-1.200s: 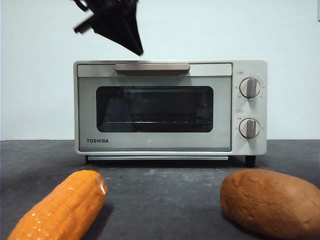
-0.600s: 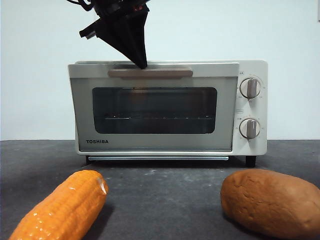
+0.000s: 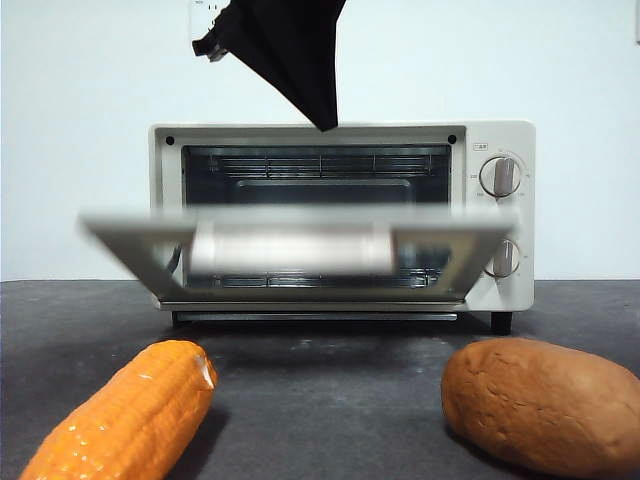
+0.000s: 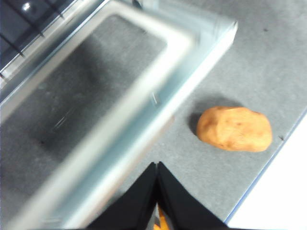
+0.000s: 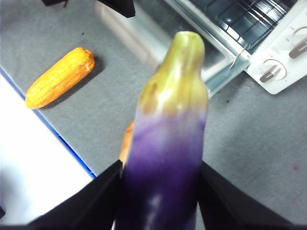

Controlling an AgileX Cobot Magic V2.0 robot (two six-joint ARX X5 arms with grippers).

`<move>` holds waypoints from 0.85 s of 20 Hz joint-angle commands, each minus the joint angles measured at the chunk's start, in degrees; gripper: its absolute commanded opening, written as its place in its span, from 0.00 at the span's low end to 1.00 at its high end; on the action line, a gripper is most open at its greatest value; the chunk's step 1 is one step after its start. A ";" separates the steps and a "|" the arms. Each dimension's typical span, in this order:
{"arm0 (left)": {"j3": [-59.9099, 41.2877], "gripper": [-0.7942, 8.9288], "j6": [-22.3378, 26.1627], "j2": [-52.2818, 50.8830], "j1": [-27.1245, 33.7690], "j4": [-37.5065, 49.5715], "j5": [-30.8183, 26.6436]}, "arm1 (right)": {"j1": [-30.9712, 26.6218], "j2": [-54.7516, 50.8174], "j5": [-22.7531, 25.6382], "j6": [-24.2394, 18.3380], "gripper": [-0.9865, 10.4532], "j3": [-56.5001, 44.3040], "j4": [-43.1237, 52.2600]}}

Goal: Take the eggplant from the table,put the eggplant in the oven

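The eggplant [image 5: 170,143], glossy purple with a pale yellow-green stem end, is held up above the table [image 5: 249,143] with my right gripper [image 5: 163,191] shut on it; it does not show in the front view. The cream Toshiba oven [image 3: 500,290] stands at the back of the table. Its glass door [image 3: 290,245] hangs partly open and blurred, baring the wire rack inside. My left gripper [image 3: 325,125] hovers just above the oven's top front edge, shut and holding nothing [image 4: 157,165].
An orange corn cob [image 3: 130,415] lies at the front left. A brown bread-like lump [image 3: 545,400] lies at the front right. The dark grey table [image 3: 330,390] runs between them up to the oven. The table's blue edge [image 5: 57,139] is near the corn.
The oven door has swung from closed to tilted, then down to partly open. The left gripper came down to the handle, then lifted off it and shifted right.
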 commanded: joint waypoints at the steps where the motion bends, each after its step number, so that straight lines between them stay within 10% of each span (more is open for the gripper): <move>1: 0.59 0.09 0.15 -0.28 -0.61 0.20 -1.92 | 0.66 0.48 -0.17 -1.53 0.24 0.87 0.90; 17: -45.51 0.09 -10.12 -39.30 21.27 28.94 -9.07 | 0.66 13.77 1.38 -9.81 0.24 0.90 31.91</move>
